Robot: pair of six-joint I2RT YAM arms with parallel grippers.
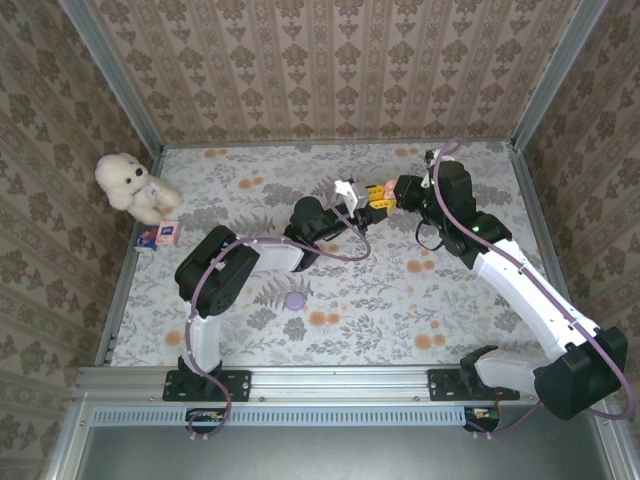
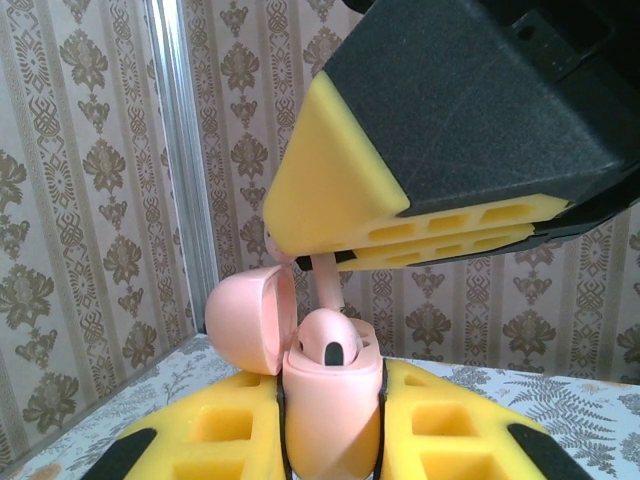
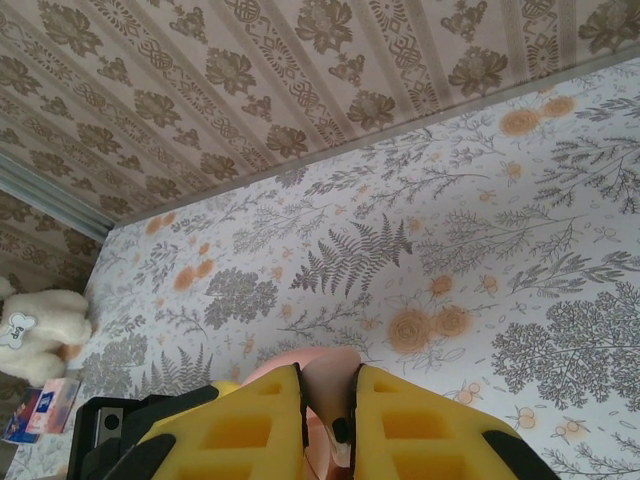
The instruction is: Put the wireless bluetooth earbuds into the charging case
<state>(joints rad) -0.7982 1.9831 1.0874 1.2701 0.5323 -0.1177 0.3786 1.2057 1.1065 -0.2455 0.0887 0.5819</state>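
Mid-insertion: clamping open charging case (image 2: 330, 395) in left gripper (image 2: 333, 430), pinching pink earbud (image 2: 325, 280) in right gripper (image 3: 330, 400); next, lower straight in.

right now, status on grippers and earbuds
left gripper shut on open pink case. right gripper shut on pink earbud just above it. second bud looks seated. nothing between them.

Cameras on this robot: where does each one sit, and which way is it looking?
Top external: above and behind the arm bases, looking down on the floral cloth; both arms, left gripper and right gripper, show.
Left wrist: on the left arm, facing the wall; its yellow fingers grip the pink charging case.
Right wrist: looks across the cloth toward the wall; its yellow fingers show.
Shared: top and right wrist views both catch the teddy bear.
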